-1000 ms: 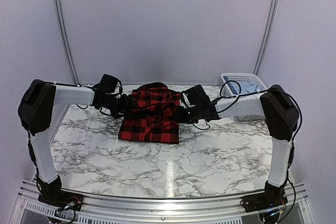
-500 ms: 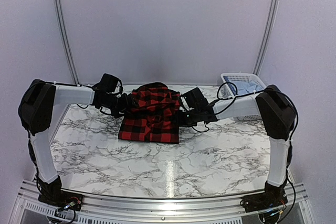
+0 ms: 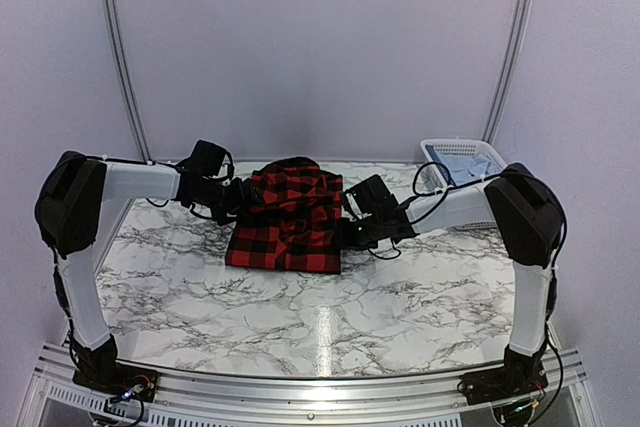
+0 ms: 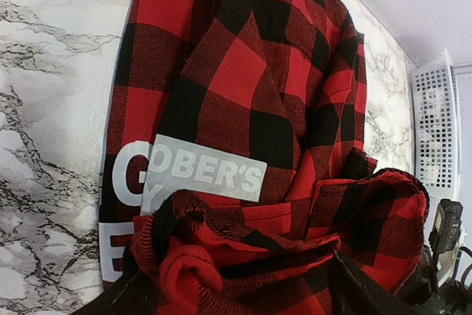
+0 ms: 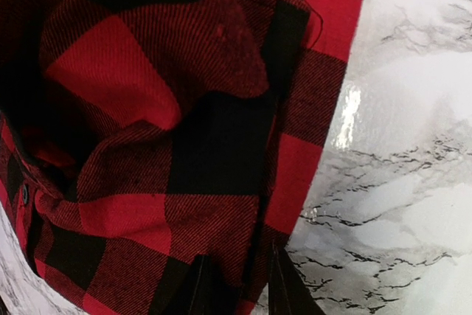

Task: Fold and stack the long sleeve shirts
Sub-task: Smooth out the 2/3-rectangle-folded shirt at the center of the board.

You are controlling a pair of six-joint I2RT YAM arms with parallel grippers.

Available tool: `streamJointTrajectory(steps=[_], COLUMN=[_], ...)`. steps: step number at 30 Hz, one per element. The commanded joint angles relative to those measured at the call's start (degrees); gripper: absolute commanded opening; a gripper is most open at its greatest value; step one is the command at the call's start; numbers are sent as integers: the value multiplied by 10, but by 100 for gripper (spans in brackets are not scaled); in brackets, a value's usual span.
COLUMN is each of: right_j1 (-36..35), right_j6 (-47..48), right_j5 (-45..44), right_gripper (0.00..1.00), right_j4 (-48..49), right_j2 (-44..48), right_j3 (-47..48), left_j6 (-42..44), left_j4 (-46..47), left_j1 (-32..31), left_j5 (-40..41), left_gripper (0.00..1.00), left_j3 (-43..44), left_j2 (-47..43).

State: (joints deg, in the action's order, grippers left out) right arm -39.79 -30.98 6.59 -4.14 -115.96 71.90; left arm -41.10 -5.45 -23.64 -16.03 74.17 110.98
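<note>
Here the marbled worktop carries the red-and-black checked shirt well to the left of the white basket, its near part lying flat and its far part humped up. The pale blue shirt lies inside the basket, apparently not yet folded. The right fingers stand narrow on the checked shirt's basket-side edge with the cloth between them, probably to tug that side outward and straighten it, while the left fingers, on the side away from the basket, stand wide with a wad of cloth bunched loosely between them, seemingly ready to take the matching edge.
</note>
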Motion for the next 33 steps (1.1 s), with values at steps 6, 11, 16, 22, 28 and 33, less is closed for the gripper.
streamJointTrajectory(steps=[6,11,16,22,28,33], right_j1=[-16,-19,-23,-34,-35,-34], right_j6=[-13,-19,-32,-53,-66,-65], right_j5=[3,4,-5,-12,-22,-25], right_gripper=[18,6,0,0,0,0], right_j4=[19,21,19,21,27,20], right_j2=[23,33,62,94,93,75], right_j3=[-13,-19,-36,-70,-91,-81], left_j6=[-1,-1,1,4,9,20], left_j4=[-8,-8,-8,-7,-8,-21], left_j1=[0,0,0,0,0,8], left_j5=[-5,-6,-6,-6,3,34], left_gripper=[82,81,82,82,85,95], left_j3=[10,10,10,10,13,7], left_j2=[9,10,9,9,5,-20])
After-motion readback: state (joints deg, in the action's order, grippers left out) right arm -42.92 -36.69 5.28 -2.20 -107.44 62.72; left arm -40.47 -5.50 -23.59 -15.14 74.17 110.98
